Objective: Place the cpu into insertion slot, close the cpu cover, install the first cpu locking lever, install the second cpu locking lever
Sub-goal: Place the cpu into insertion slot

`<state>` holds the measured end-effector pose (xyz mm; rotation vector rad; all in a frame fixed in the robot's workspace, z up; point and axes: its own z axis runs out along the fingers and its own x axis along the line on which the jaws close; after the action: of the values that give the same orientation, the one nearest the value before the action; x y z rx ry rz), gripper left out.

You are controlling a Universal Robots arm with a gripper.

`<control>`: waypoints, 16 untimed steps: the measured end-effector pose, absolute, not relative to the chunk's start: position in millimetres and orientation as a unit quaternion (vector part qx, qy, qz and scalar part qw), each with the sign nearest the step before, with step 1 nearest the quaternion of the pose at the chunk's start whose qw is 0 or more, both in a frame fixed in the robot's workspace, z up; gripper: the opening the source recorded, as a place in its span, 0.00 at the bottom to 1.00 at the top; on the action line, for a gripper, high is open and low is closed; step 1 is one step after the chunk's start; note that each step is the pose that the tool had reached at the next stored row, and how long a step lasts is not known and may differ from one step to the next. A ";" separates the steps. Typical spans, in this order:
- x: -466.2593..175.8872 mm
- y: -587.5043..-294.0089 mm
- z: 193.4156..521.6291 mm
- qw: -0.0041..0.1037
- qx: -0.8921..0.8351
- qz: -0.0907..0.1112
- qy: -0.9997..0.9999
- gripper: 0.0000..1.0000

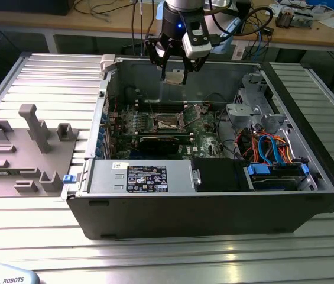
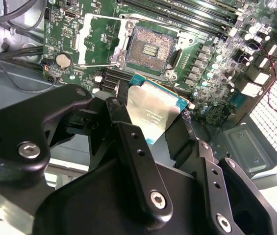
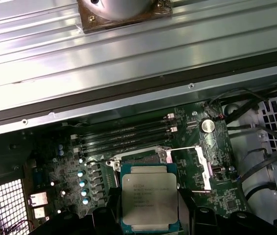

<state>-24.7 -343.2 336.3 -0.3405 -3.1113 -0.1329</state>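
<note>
My gripper point(image 1: 175, 72) hangs above the open computer case, over its far part, and is shut on the cpu point(image 1: 174, 77). In both wrist views the cpu point(image 2: 150, 110) point(image 3: 149, 198) is a silvery square chip with a green edge, gripped by black fingers point(image 2: 128, 142) at two opposite sides. Below it on the green motherboard lies the insertion slot point(image 2: 150, 49) point(image 1: 168, 123), bare, with its contact field showing. The chip hides part of the slot point(image 3: 138, 157) in the first wrist view. The cpu cover point(image 2: 96, 41) point(image 3: 197, 166) stands flipped open beside the slot.
A silver-grey power-supply box point(image 1: 146, 177) fills the case's near side. A drive cage with blue and orange cables point(image 1: 267, 148) stands at the exterior view's right. Memory slots point(image 3: 123, 134) run beside the socket. A grey fixture point(image 1: 25, 142) sits on the ribbed table, outside the case.
</note>
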 end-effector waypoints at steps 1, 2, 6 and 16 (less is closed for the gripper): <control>-24.7 -343.2 336.3 0.004 -0.109 -0.042 -0.993 0.54; -24.7 -343.2 336.2 0.004 -0.109 -0.042 -0.993 0.54; -24.7 -343.2 336.0 0.004 -0.110 -0.042 -0.993 0.54; -24.7 -343.2 335.6 0.004 -0.112 -0.042 -0.993 0.54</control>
<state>-24.7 -343.2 335.6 -0.3514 -3.1104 -0.1329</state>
